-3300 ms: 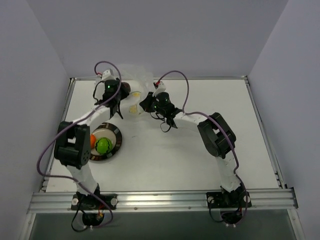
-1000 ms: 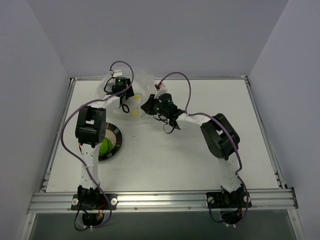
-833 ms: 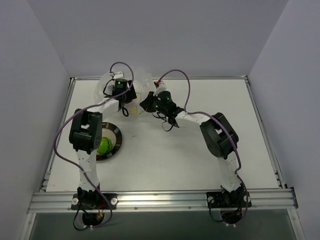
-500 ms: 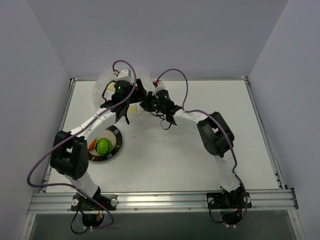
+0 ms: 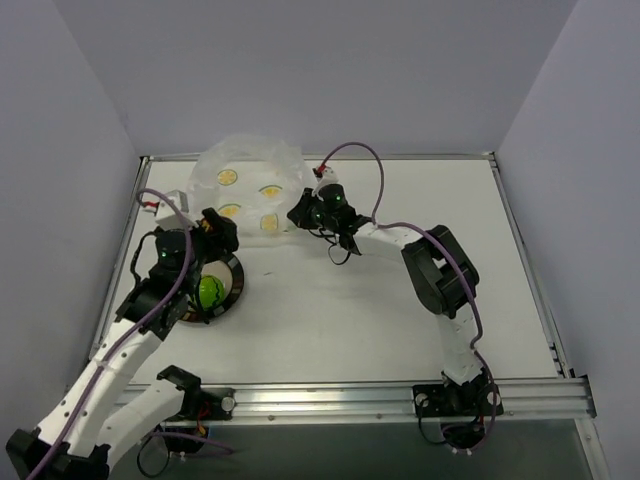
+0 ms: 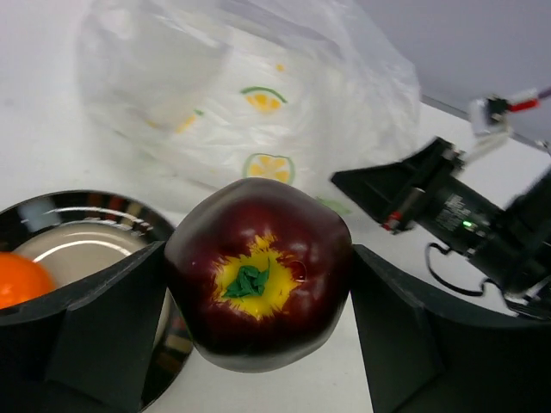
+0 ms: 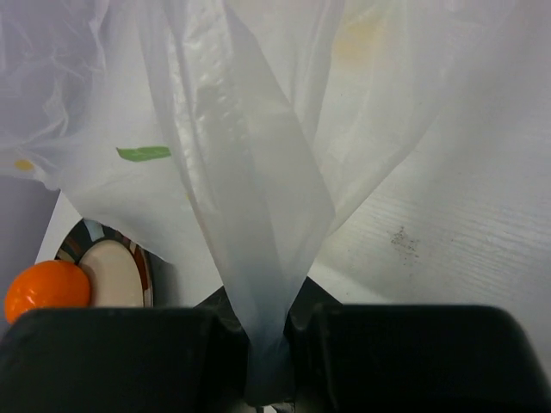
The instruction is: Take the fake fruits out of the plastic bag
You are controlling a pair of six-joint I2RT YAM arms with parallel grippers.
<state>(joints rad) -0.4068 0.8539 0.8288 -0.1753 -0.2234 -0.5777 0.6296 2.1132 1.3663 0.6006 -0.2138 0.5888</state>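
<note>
My left gripper (image 6: 258, 260) is shut on a dark red fake fruit (image 6: 258, 274) with a yellow patch and green leaf. It holds the fruit above the table beside the plate's (image 6: 95, 202) rim. In the top view the left gripper (image 5: 213, 232) hangs over the plate's far edge. An orange fruit (image 6: 17, 280) and a green fruit (image 5: 207, 292) lie on the plate (image 5: 232, 282). The plastic bag (image 5: 250, 185), clear with lemon-slice prints, stands puffed up at the table's back. My right gripper (image 7: 269, 348) is shut on a pinched fold of the bag (image 7: 250, 172) at its right edge.
The right arm (image 5: 435, 270) stretches across the table's middle right, its cable looping above the wrist. A metal rail (image 5: 320, 400) runs along the near edge. Purple walls close in at the back and both sides.
My left arm has drawn back from the bag toward the plate, carrying the dark red fruit. The bag now shows uncovered. The right gripper has kept its pinch in place.
</note>
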